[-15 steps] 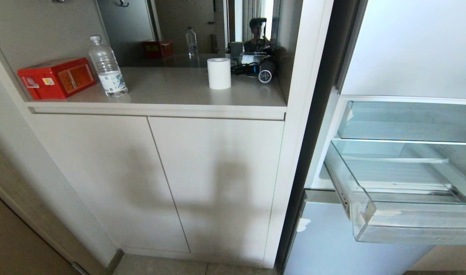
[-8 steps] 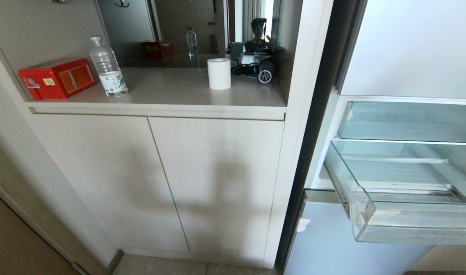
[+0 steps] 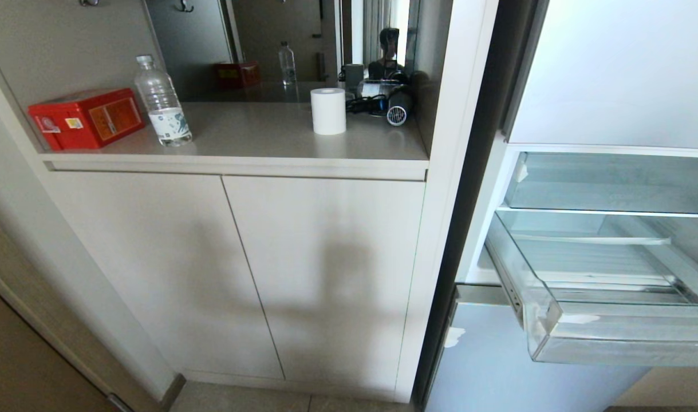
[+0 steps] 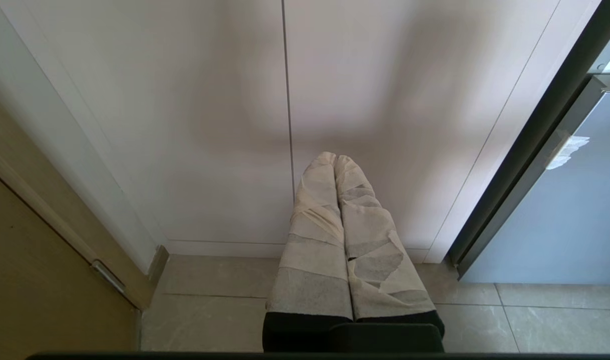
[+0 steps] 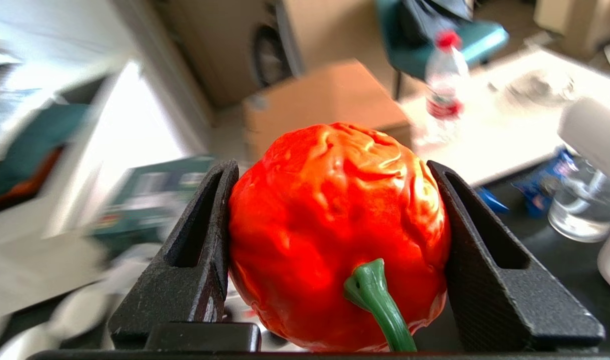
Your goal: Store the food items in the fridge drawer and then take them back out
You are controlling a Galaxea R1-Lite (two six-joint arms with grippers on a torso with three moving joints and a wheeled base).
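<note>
The right claw (image 5: pixel 335 240) clamps the orange-red, wrinkled round fruit with a green stem (image 5: pixel 335 235) across its widest part, 1 finger at 9 o'clock, the other at 3. It looks light, glossy, perhaps slippery. The clear plastic fridge drawer (image 3: pixel 612 337) stands open, empty. The left claw (image 4: pixel 337 200) hangs closed, empty.

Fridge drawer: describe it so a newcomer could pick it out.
Start at the open fridge, right of the beige cabinet. The fridge drawer is the clear bin pulled outward, empty. Unlike the shallower tray above, it juts forward with a pale glossy front.
</note>
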